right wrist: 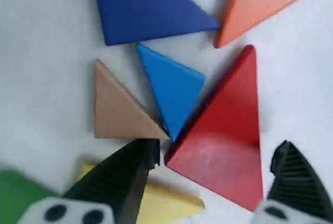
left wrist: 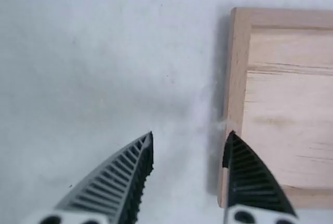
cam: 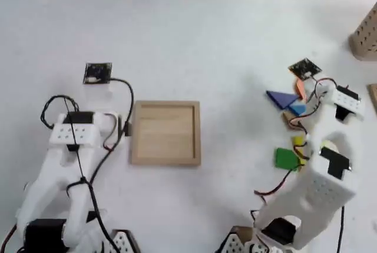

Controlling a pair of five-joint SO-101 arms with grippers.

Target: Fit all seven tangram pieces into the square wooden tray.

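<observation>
My tray (cam: 165,132) is empty (seven pieces (right wrist: 156,5) loose on the surface (cam: 206,47)); left gripper (left wrist: 190,138) and right gripper (right wrist: 218,148) gape, holding nothing.

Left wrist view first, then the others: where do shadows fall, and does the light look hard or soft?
Left wrist view: a dark, soft-edged band of shadow on the table along the wooden tray's outer wall. Right wrist view: the red triangle throws a faint shadow beside it. High view: hardly any shadow around the wooden tray, no glare; the light looks soft and even.
</observation>
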